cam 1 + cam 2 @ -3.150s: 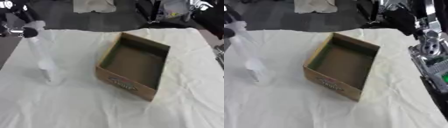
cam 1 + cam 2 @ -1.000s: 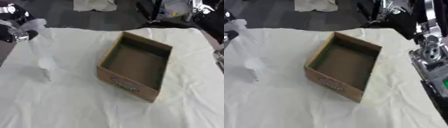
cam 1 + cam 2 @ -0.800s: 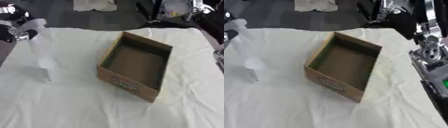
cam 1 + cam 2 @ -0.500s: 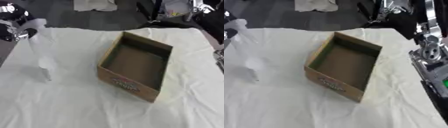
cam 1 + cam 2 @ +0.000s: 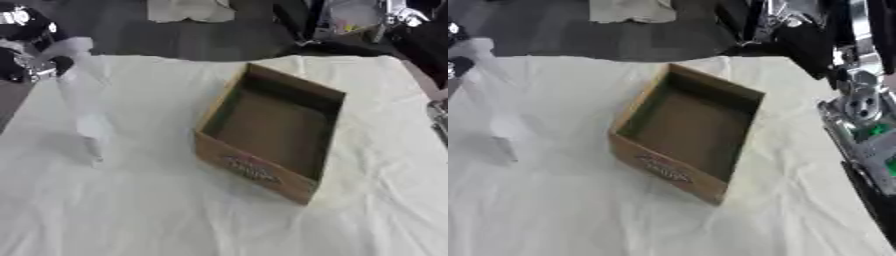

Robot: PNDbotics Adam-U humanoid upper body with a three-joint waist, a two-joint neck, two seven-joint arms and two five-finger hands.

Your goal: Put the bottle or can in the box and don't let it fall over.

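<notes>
On the white cloth (image 5: 175,210), open cardboard box (image 5: 273,131), clear plastic outside.

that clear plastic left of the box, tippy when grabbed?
No. The plastic hangs from the left hand above the white cloth, so a sideways nudge could not topple it. It looks clear and pale, probably light plastic. The left hand is near its top.

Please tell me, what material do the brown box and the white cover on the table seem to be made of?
The brown open-topped box looks like matte corrugated cardboard: dull brown walls, thin straight edges and a printed label on the near wall. The white table cover appears to be soft cloth with no shine, since it lies in creases and folds; the exact fabric cannot be told.
</notes>
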